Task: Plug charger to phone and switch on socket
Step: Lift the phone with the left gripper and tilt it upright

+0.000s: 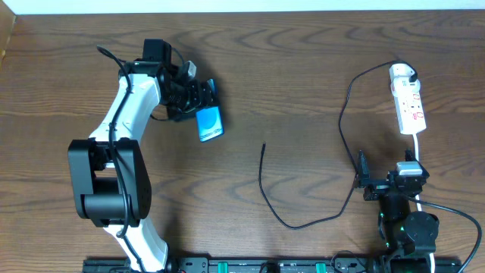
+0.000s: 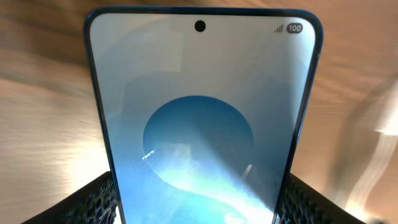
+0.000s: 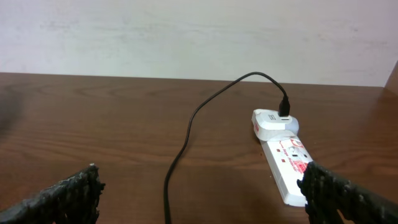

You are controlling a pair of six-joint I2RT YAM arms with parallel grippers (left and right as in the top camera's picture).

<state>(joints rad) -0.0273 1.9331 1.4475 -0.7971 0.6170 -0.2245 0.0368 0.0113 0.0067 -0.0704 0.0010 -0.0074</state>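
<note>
The phone (image 1: 210,123), blue screen, is at the upper left of the table; my left gripper (image 1: 198,100) is shut on its two long edges. In the left wrist view the phone (image 2: 202,124) fills the frame between the fingers (image 2: 199,205). The charger (image 1: 303,224), a thin black cable, curves from its free plug end (image 1: 263,146) round to a white adapter on the socket (image 1: 408,98), a white power strip at the far right. My right gripper (image 1: 386,183) is open and empty near the front right; its view shows the cable (image 3: 186,137) and the socket (image 3: 286,158) ahead.
The power strip's white cord (image 1: 417,148) runs down toward my right arm. The table is dark wood (image 1: 303,68), with a pale wall behind it (image 3: 186,31). A black rail (image 1: 250,265) lies along the front edge.
</note>
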